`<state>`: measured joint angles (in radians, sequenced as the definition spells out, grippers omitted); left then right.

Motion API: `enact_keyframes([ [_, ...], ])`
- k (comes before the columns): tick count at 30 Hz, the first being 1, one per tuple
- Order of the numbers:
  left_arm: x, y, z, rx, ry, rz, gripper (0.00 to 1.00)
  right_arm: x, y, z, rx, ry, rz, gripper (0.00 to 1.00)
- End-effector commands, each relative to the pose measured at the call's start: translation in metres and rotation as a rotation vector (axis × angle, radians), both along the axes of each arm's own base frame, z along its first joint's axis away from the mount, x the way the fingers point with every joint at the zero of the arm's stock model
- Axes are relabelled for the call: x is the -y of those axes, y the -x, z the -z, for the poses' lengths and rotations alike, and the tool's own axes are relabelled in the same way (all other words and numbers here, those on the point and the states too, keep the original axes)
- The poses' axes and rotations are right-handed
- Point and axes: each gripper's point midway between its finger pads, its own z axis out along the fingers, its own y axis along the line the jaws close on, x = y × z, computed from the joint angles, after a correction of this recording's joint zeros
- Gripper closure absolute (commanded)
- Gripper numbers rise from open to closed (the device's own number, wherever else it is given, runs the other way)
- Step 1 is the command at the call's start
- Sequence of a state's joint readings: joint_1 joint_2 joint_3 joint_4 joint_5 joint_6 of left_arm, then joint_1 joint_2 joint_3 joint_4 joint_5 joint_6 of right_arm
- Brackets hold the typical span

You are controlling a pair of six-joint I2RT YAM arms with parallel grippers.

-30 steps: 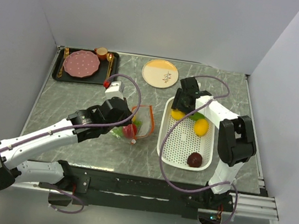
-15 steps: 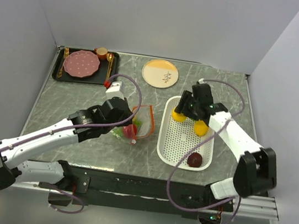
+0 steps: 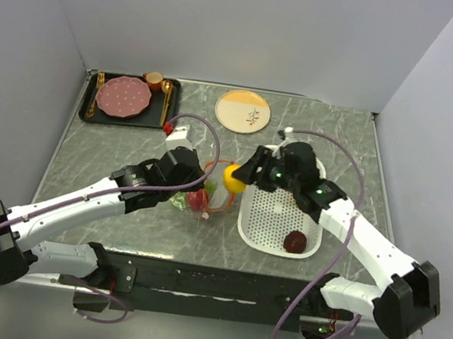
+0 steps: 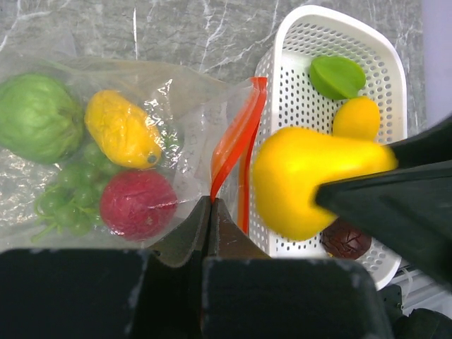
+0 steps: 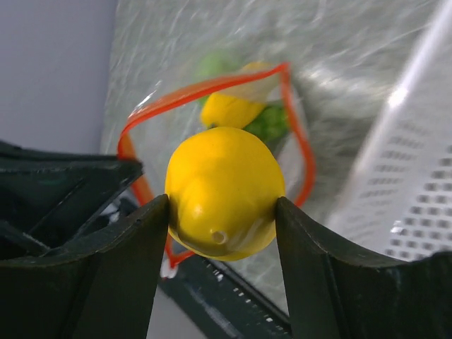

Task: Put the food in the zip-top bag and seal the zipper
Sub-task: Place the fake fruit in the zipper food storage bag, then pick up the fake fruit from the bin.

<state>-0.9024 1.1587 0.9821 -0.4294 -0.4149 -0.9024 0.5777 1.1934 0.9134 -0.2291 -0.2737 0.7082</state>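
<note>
1. Two hands meet near the middle of the grey marbled tabletop [image 3: 129,143]. In the top view the left hand [image 3: 200,186] sits at the centre and the right hand [image 3: 241,174] just to its right.
2. The left hand is clenched tight on the rim of the clear, crinkly plastic zip-top bag [image 4: 191,106]. It pinches the bag at the end of the thin orange-red zipper strip [image 4: 236,138], low in the centre of the left wrist view.
3. The zip-top bag lies on the tabletop just left of the white perforated plastic basket [image 3: 273,227]. Its mouth stands open as an orange-red loop in the upper middle of the right wrist view.
4. The right hand grasps a yellow rounded toy fruit [image 5: 224,203], with one finger on each side. The fruit is held in front of the open mouth, and in the top view it lies beside the basket's left rim.
5. Four pieces lie inside the bag, at the left of the left wrist view:
   - a round green leafy piece [image 4: 39,116]
   - a yellow oblong piece [image 4: 123,138]
   - green grapes [image 4: 70,194]
   - a red ball [image 4: 138,205]
6. Three pieces lie in the basket:
   - a green leaf [image 4: 337,76]
   - a yellow lemon-shaped piece [image 4: 357,119]
   - a dark maroon ball [image 3: 295,242]
</note>
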Motion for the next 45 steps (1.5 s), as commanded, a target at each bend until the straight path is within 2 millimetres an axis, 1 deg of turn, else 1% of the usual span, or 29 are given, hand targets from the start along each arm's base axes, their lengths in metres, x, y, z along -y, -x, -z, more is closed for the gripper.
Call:
enact_keyframes([
  [1, 0.007, -0.007, -0.024, 0.042, 0.039, 0.007, 0.99, -0.043, 0.000, -0.009, -0.019, -0.130, -0.080, 0.85],
  [4, 0.005, -0.006, -0.028, 0.049, 0.051, 0.004, 0.99, -0.062, 0.003, -0.003, -0.046, -0.157, -0.134, 0.85],
  [5, 0.003, -0.005, -0.031, 0.056, 0.060, 0.002, 0.99, -0.068, 0.000, -0.007, -0.035, -0.178, -0.141, 0.85],
  [6, 0.002, -0.005, -0.032, 0.059, 0.065, -0.008, 0.99, -0.073, -0.001, -0.004, -0.047, -0.192, -0.154, 0.85],
  [7, 0.000, -0.005, -0.034, 0.063, 0.070, -0.011, 0.99, -0.082, 0.000, -0.013, -0.028, -0.233, -0.188, 0.85],
  [10, -0.006, -0.004, -0.043, 0.083, 0.082, -0.030, 0.99, -0.094, 0.000, -0.020, -0.029, -0.279, -0.209, 0.84],
  [12, -0.010, -0.002, -0.046, 0.089, 0.084, -0.038, 0.99, -0.101, -0.002, -0.019, -0.042, -0.280, -0.220, 0.84],
  [13, -0.013, -0.002, -0.050, 0.098, 0.090, -0.047, 0.99, -0.106, 0.002, -0.019, -0.046, -0.285, -0.244, 0.84],
  [14, -0.015, -0.001, -0.049, 0.095, 0.087, -0.051, 0.99, -0.107, 0.002, -0.019, -0.050, -0.287, -0.245, 0.84],
  [16, -0.018, -0.001, -0.052, 0.103, 0.090, -0.061, 0.99, -0.103, 0.001, -0.013, -0.059, -0.255, -0.221, 0.82],
  [17, -0.021, -0.001, -0.050, 0.096, 0.082, -0.074, 0.99, -0.097, -0.005, -0.010, -0.033, -0.221, -0.182, 0.81],
  [18, -0.024, 0.000, -0.050, 0.094, 0.081, -0.083, 0.99, -0.088, -0.004, -0.006, -0.043, -0.182, -0.154, 0.79],
  [20, -0.028, 0.001, -0.050, 0.102, 0.087, -0.100, 0.99, -0.077, -0.012, 0.001, -0.029, -0.111, -0.107, 0.79],
  [21, -0.030, 0.001, -0.051, 0.105, 0.092, -0.108, 0.99, -0.071, -0.011, 0.005, -0.044, -0.079, -0.088, 0.79],
  [23, -0.032, 0.002, -0.054, 0.114, 0.105, -0.111, 0.99, -0.057, -0.019, 0.002, -0.003, -0.035, -0.017, 0.77],
  [24, -0.034, 0.002, -0.055, 0.115, 0.106, -0.116, 0.99, -0.046, -0.018, 0.009, -0.021, 0.013, 0.017, 0.76],
  [25, -0.034, 0.002, -0.055, 0.117, 0.106, -0.116, 0.99, -0.037, -0.022, 0.009, -0.001, 0.053, 0.048, 0.75],
  [26, -0.035, 0.002, -0.056, 0.119, 0.107, -0.120, 0.99, -0.029, -0.019, 0.002, 0.025, 0.063, 0.066, 0.74],
  [27, -0.035, 0.002, -0.054, 0.114, 0.100, -0.121, 0.99, -0.012, -0.024, 0.004, 0.045, 0.112, 0.133, 0.68],
  [28, -0.035, 0.002, -0.054, 0.115, 0.099, -0.121, 0.99, 0.000, -0.025, 0.003, 0.058, 0.137, 0.172, 0.65],
  [29, -0.035, 0.002, -0.052, 0.113, 0.095, -0.117, 0.99, 0.013, -0.022, 0.002, 0.073, 0.153, 0.205, 0.61],
  [30, -0.032, 0.002, -0.050, 0.111, 0.094, -0.105, 0.99, 0.038, -0.029, 0.010, 0.061, 0.211, 0.287, 0.42],
  [32, -0.027, 0.001, -0.048, 0.107, 0.093, -0.091, 0.99, 0.066, -0.031, 0.028, 0.021, 0.281, 0.354, 0.42],
  [33, -0.024, 0.001, -0.045, 0.097, 0.093, -0.079, 0.99, 0.093, -0.036, 0.041, -0.030, 0.328, 0.417, 0.41],
  [35, -0.018, 0.000, -0.041, 0.090, 0.090, -0.062, 0.99, 0.119, -0.037, 0.061, -0.076, 0.414, 0.463, 0.37],
  [36, -0.015, -0.001, -0.041, 0.087, 0.091, -0.054, 0.99, 0.128, -0.036, 0.067, -0.081, 0.454, 0.480, 0.18],
  [37, -0.012, -0.001, -0.038, 0.080, 0.085, -0.041, 0.99, 0.141, -0.039, 0.070, -0.073, 0.504, 0.501, 0.18],
  [41, -0.010, -0.002, -0.033, 0.072, 0.073, -0.033, 0.99, 0.167, -0.047, 0.087, -0.106, 0.618, 0.556, 0.19],
  [45, -0.009, 0.000, -0.034, 0.073, 0.083, -0.024, 0.99, 0.187, -0.055, 0.097, -0.133, 0.740, 0.606, 0.19],
])
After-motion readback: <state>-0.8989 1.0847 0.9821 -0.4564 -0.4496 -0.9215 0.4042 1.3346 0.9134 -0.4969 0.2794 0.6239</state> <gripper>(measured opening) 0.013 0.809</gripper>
